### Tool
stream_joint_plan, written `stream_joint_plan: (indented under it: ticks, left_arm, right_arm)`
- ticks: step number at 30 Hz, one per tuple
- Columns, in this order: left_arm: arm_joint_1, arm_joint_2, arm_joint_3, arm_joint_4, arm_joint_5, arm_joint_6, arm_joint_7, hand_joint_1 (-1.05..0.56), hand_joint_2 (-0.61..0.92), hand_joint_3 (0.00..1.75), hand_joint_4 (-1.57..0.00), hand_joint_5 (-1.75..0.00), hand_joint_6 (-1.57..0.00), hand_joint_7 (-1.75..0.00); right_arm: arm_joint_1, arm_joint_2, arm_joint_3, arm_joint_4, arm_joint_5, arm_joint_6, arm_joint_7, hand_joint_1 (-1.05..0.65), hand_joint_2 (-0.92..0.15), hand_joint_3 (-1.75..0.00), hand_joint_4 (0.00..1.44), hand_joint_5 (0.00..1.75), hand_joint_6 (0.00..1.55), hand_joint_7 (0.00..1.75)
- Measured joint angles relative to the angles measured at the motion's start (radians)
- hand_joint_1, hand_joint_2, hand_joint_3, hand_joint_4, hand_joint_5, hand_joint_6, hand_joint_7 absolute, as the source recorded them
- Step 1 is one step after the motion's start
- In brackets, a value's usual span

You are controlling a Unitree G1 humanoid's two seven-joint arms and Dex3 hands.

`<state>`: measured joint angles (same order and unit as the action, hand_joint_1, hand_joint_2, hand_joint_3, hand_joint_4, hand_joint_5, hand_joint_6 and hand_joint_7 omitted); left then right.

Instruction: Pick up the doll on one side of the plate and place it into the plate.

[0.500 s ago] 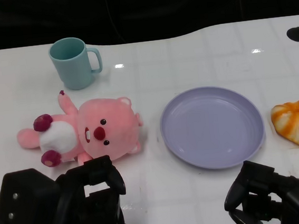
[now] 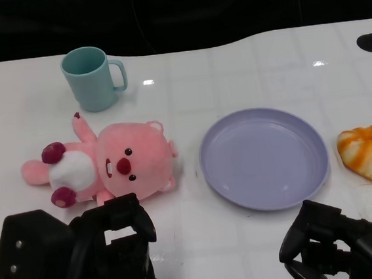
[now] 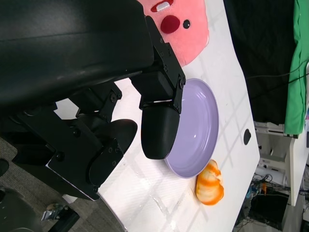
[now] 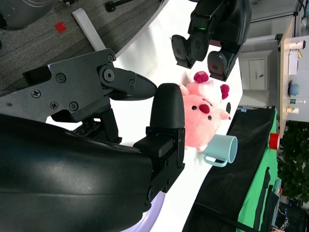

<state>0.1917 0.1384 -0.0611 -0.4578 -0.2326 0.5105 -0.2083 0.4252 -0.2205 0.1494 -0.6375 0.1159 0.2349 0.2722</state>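
Head view shows a white table point(image 2: 231, 62) with a teal mug point(image 2: 92, 78) standing upright toward the far left, its handle turned to the right. An orange-and-white striped soft toy point(image 2: 370, 152) lies near the right edge, just beside the lilac plate point(image 2: 263, 158) but apart from it. The pink doll point(image 2: 103, 166) lies on its back on the plate's left side, head toward the plate, close to its rim without touching.

The left hand point(image 2: 85, 258) sits low at the near edge, just in front of the doll, fingers closed and holding nothing; whether a fingertip brushes the doll's lower edge is hard to tell from this angle. The right hand point(image 2: 341, 243) is near the plate's front rim, fingers closed, nothing in them.

Both hands hang palm-forward over the table's near edge; in the left wrist view the fingers point(image 3: 161, 123) reach toward the plate.
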Motion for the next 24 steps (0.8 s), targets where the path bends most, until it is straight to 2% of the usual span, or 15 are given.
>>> stream_joint_plan:
  ticks: [16, 19, 24]
  left_arm:
    - [-0.002, 0.0, 0.009, 0.009, -0.002, -0.012, 0.0, -0.03, 0.42, 1.46, -0.92, -1.75, -0.8, -1.66]
    - [-0.003, 0.0, 0.011, 0.017, -0.002, -0.03, -0.005, -0.02, 0.44, 1.41, -0.86, -1.72, -0.8, -1.55]
    - [-0.008, 0.0, 0.015, 0.029, -0.002, -0.083, -0.013, -0.05, 0.47, 1.29, -0.71, -1.55, -0.73, -1.18]
  right_arm:
    - [-0.004, 0.001, 0.002, 0.003, 0.0, -0.001, -0.001, -0.24, -0.87, -0.62, 0.66, 1.75, 0.47, 1.64]
    - [-0.007, 0.001, 0.003, 0.003, 0.0, -0.001, -0.001, -0.24, -0.87, -0.62, 0.66, 1.75, 0.47, 1.64]
    - [-0.01, 0.001, 0.003, 0.003, 0.001, -0.001, 0.0, -0.25, -0.87, -0.61, 0.66, 1.75, 0.47, 1.64]
